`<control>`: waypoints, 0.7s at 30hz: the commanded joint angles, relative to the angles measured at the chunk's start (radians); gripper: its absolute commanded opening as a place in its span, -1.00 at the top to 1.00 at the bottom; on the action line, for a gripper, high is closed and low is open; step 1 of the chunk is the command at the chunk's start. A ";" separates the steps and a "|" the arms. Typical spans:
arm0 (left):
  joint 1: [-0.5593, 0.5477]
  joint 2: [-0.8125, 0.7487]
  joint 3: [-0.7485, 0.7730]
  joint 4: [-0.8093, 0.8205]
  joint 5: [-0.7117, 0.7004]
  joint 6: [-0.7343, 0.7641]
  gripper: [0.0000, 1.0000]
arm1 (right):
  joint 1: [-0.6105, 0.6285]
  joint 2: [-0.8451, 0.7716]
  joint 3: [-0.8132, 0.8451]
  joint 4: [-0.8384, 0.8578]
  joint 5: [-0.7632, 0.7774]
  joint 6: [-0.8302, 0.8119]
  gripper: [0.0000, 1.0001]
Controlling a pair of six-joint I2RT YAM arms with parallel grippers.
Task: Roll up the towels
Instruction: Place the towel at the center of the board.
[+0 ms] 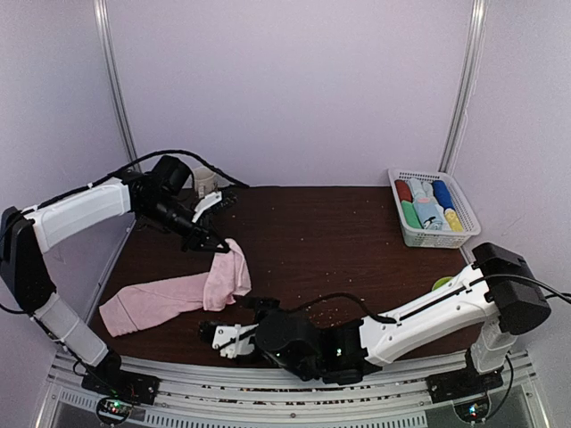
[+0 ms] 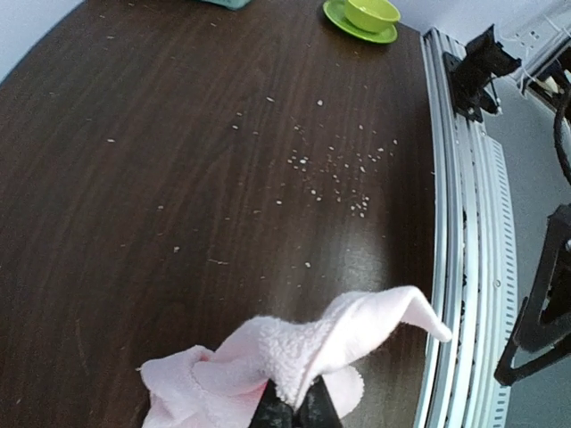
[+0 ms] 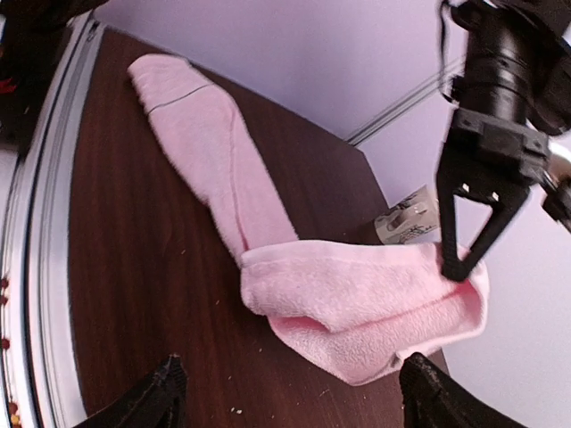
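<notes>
Pink towel (image 1: 178,290) lies stretched over the near left of the bench (image 1: 339,232), its far end lifted and pinched by the left pincer (image 1: 217,241), which is clenched on the fabric; in the left wrist view the fingertips are buried in the folds. Right pincer (image 1: 219,337) hovers low near the towel's folded end, jaws spread wide, grasping nothing. Rolled towels (image 1: 426,203) fill a white basket (image 1: 442,236) at the far right, too small to count. A green cup (image 2: 372,12) on its saucer (image 2: 352,28) is mostly hidden behind the right arm (image 1: 428,308) in the top view
</notes>
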 commanded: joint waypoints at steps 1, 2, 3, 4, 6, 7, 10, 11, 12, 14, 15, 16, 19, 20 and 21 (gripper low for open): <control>-0.125 0.103 0.059 0.013 0.018 -0.013 1.00 | 0.018 0.000 0.068 -0.282 -0.016 -0.113 -0.65; -0.153 0.128 0.072 0.013 0.027 -0.003 1.00 | 0.018 -0.007 0.078 -0.328 -0.035 -0.094 -0.65; -0.171 0.149 0.090 0.011 0.046 0.010 0.84 | 0.019 -0.017 0.085 -0.361 -0.050 -0.081 -0.65; -0.182 0.171 0.111 0.010 0.058 0.013 0.51 | 0.020 -0.026 0.089 -0.388 -0.060 -0.075 -0.65; -0.183 0.204 0.175 -0.010 0.054 0.021 -0.13 | 0.021 -0.033 0.097 -0.426 -0.053 -0.068 -0.66; -0.179 0.209 0.214 -0.023 0.037 0.030 -0.42 | 0.022 -0.032 0.105 -0.449 -0.042 -0.066 -0.66; -0.130 0.152 0.218 -0.016 -0.010 0.046 -0.95 | 0.023 -0.020 0.140 -0.514 -0.020 -0.067 -0.66; -0.101 0.118 0.200 -0.014 -0.017 0.051 -0.96 | 0.023 -0.012 0.151 -0.536 -0.016 -0.072 -0.66; -0.063 0.075 0.179 -0.015 -0.032 0.059 -0.96 | 0.022 -0.002 0.165 -0.554 -0.010 -0.082 -0.66; 0.027 -0.025 0.119 -0.019 -0.081 0.075 -0.96 | 0.017 0.024 0.199 -0.590 -0.014 -0.112 -0.68; 0.090 -0.070 0.089 -0.038 -0.084 0.110 -0.96 | 0.011 0.041 0.227 -0.615 -0.022 -0.121 -0.68; 0.153 -0.113 0.055 -0.051 -0.089 0.131 -0.96 | 0.004 0.062 0.251 -0.631 -0.027 -0.131 -0.67; 0.341 -0.238 -0.054 -0.071 -0.147 0.186 -0.96 | -0.026 0.133 0.326 -0.654 -0.050 -0.150 -0.62; 0.398 -0.277 -0.094 -0.068 -0.169 0.196 -0.96 | -0.035 0.159 0.350 -0.652 -0.050 -0.142 -0.61; 0.452 -0.311 -0.138 -0.064 -0.174 0.210 -0.95 | -0.040 0.188 0.366 -0.630 -0.036 -0.128 -0.59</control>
